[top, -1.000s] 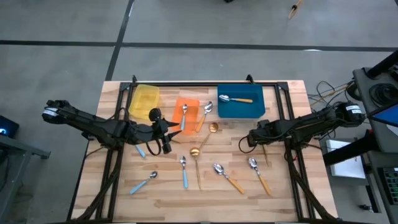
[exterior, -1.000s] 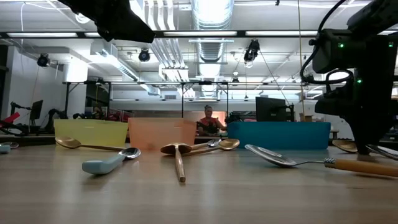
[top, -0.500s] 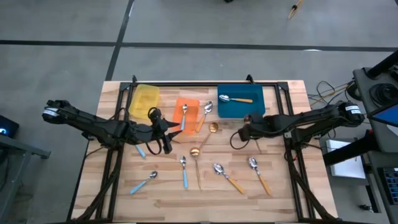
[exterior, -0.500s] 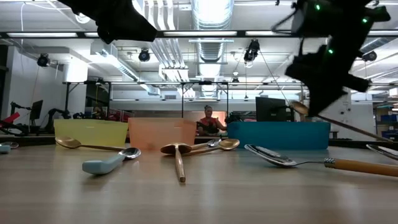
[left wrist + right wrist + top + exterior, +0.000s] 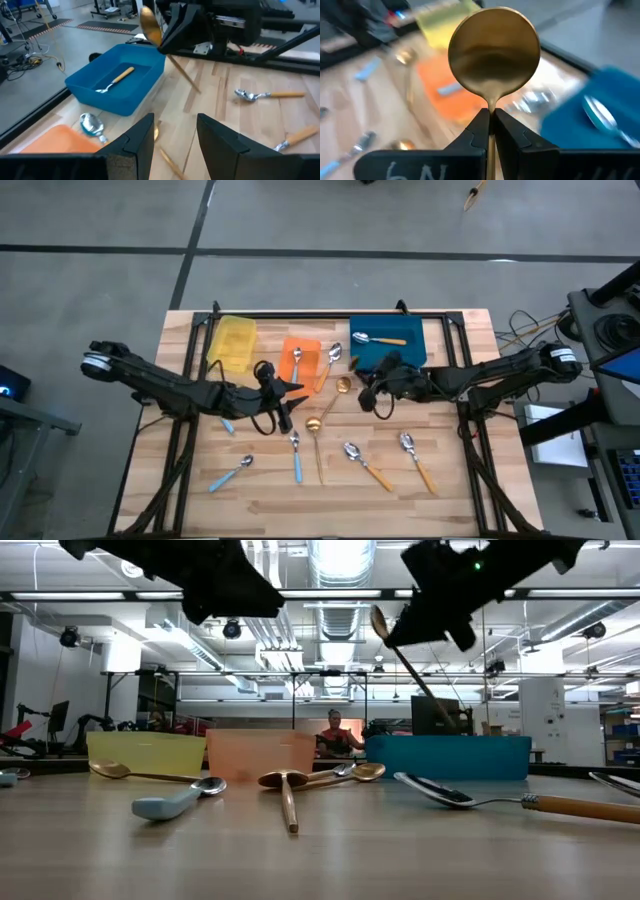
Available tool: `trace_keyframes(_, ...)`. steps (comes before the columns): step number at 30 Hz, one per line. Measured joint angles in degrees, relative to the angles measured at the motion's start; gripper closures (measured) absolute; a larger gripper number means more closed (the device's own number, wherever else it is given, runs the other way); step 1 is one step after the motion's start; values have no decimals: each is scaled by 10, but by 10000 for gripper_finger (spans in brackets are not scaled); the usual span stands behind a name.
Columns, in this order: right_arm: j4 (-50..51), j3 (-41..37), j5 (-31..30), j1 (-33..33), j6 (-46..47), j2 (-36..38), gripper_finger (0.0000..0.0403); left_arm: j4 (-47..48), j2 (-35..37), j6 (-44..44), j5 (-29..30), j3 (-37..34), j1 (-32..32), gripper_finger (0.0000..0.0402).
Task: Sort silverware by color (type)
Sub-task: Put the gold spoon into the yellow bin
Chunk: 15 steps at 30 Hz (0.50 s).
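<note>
My right gripper (image 5: 372,392) hangs above the table near the blue bin's (image 5: 388,356) near-left corner, shut on a thin gold spoon (image 5: 382,622). My left gripper (image 5: 287,405), open and holding nothing, hovers near the orange bin (image 5: 306,378). Two more gold spoons (image 5: 343,385) (image 5: 314,428) lie flat on the table between the grippers. Blue-handled spoons (image 5: 296,457) (image 5: 230,473) and orange-handled spoons (image 5: 366,464) (image 5: 417,458) lie on the table's near half. An orange-handled spoon (image 5: 380,339) lies in the blue bin. A blue-handled one (image 5: 296,368) lies in the orange bin. My right gripper pinches the gold spoon between its two fingertips at the neck just under the bowl (image 5: 491,116). The fingers come from the table's right. The spoon is lifted clear and tilted, its bowl (image 5: 494,55) standing up past the fingertips and its handle (image 5: 437,700) slanting down below the gripper.
A yellow bin (image 5: 232,343) stands left of the orange one along the table's far side. A silver spoon (image 5: 333,357) rests at the orange bin's right rim. Another blue-handled spoon (image 5: 225,423) lies under my left arm. A person (image 5: 333,730) sits far behind the table.
My right gripper has risen from the table's right part with the gold spoon, lifting it clear, and has carried it toward the table's left. The spoon has tipped so that its bowl points up. My left gripper has moved a little toward the table's right.
</note>
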<state>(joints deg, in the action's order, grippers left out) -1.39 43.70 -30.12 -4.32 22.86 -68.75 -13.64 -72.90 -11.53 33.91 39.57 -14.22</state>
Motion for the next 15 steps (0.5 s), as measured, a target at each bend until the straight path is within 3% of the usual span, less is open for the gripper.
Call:
trace_keyframes(7,-170,0,0,-17,-120,-63,392,-90,-44,6,7,0,0,272)
trace_keyframes(15,-334,0,0,-17,-182,-146,392,-124,-58,3,121,0,0,272)
